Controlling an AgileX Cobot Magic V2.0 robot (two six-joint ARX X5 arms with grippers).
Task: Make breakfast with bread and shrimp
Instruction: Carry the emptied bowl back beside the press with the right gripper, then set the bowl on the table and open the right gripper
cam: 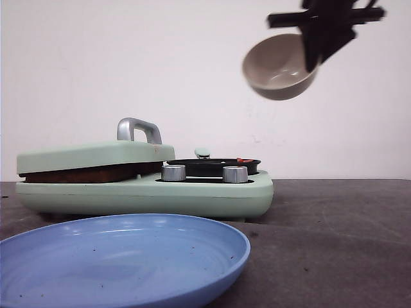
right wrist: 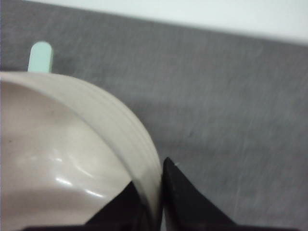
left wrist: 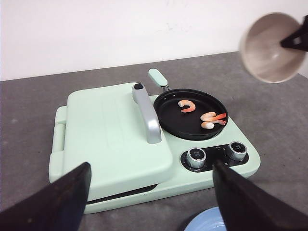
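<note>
Nearest the front camera lies a blue plate [cam: 128,256], cut off at the lower and left edges, with a few dark specks on its bare face. Behind it sits a pale green cooker [cam: 212,192] on the dark grey table [cam: 340,244]. Its flat lid [cam: 96,156] with a silver handle [cam: 138,129] is down, and a brown strip shows in the gap under it; whether that is the bread I cannot tell, since the lid hides everything beneath. From the left wrist view the lid [left wrist: 110,130] covers that whole side.

High at the upper right, the right gripper [cam: 314,48] is blurred and cut off by the top edge. Its jaws are pinched narrowly on the rim of a beige bowl [cam: 279,67], one finger inside and one outside, as the right wrist view shows [right wrist: 149,202]. The bowl hangs tilted in the air, its visible inside bare.

Left gripper fingers [left wrist: 57,202] stand wide apart, holding nothing, above the cooker's front.

Shrimp [left wrist: 202,114] lie in the round black pan [left wrist: 168,118] on the cooker: three curled orange-and-white pieces, one apart, two touching.
</note>
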